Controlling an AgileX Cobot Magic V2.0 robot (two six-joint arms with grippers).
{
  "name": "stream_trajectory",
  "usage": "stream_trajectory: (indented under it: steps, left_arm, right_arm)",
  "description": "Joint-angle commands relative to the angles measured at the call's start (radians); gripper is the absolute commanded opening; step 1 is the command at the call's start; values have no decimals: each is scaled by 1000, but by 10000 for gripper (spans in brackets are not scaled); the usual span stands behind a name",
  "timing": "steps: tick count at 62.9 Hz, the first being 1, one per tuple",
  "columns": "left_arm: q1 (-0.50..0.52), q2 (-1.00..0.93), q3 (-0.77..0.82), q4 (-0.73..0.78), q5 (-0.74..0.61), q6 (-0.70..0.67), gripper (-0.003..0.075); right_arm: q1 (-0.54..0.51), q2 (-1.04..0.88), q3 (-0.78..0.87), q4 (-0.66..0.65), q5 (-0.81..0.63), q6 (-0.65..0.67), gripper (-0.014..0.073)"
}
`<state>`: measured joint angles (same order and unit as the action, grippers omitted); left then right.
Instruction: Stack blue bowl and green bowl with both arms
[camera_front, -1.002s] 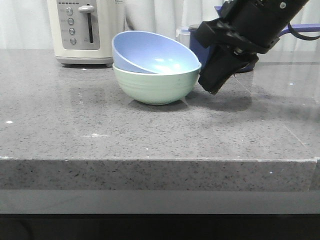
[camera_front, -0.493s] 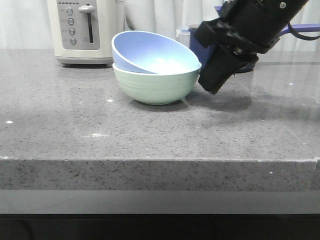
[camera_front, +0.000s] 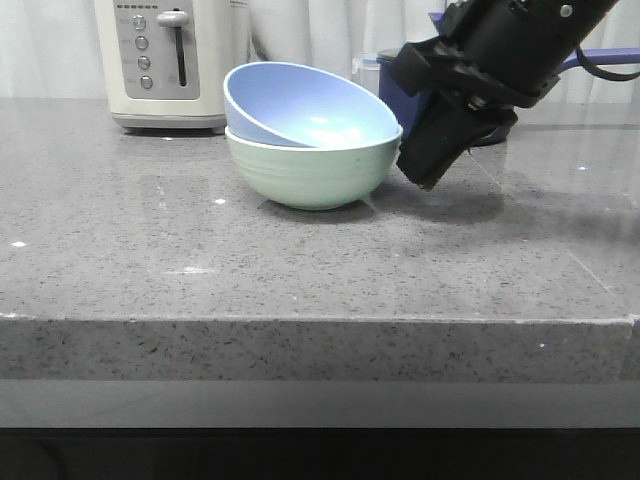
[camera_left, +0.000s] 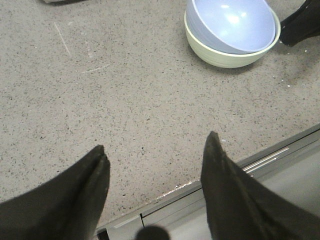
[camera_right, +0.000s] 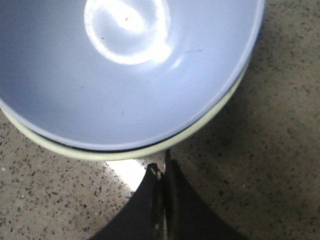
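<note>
Right claw (camera_front: 428, 178) hangs clenched and empty just beside the green bowl (camera_front: 312, 170) on the tabletop (camera_front: 300, 270); left claw (camera_left: 155, 160) is released, well apart. Since the blue bowl (camera_front: 305, 105) sits tilted inside, a gentle nudge would likely level it.

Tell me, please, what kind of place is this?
Probably a kitchen, or a mock one. A toaster stands on a speckled grey stone counter, with a blue bowl sitting tilted in a green bowl.
</note>
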<state>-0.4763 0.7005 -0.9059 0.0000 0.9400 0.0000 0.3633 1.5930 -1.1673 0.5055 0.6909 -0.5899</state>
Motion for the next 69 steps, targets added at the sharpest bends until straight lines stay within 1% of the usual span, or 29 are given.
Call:
stream_trajectory:
  steps: [1,6,12,19,22,27,37,54,62,69]
  left_arm:
    - [-4,-12,-20,0,-75,-12,409]
    - [-4,-14,-20,0,-75,-12,409]
    - [-4,-12,-20,5,-77,-12,409]
    - [-4,-12,-20,5,-83,-12,409]
    - [-4,-12,-20,5,-89,-12,409]
    - [-4,-12,-20,7,-108,-12,409]
    - [-4,-12,-20,7,-133,-12,409]
    - [-4,-12,-20,7,-137,-12,409]
    - [-4,-12,-20,7,-137,-12,409]
    - [-4,-12,-20,7,-137,-12,409]
  right_arm:
    - [-3,-53,-42,-8,50,-4,-63]
    - [-3,-89,-61,-76,147,71,-62]
    - [-3,-166,-62,-192,194,225,-54]
    - [-3,-276,-54,-334,221,404,-54]
    - [-3,-340,-40,-371,225,482,-54]
    - [-3,-439,1,-404,216,556,-54]
    - [-3,-683,114,-404,160,569,-54]
    - [-3,-1036,311,-404,78,569,-54]
    - [-3,-1122,383,-404,55,569,-54]
    - [-3,-1127,407,-405,53,569,-54]
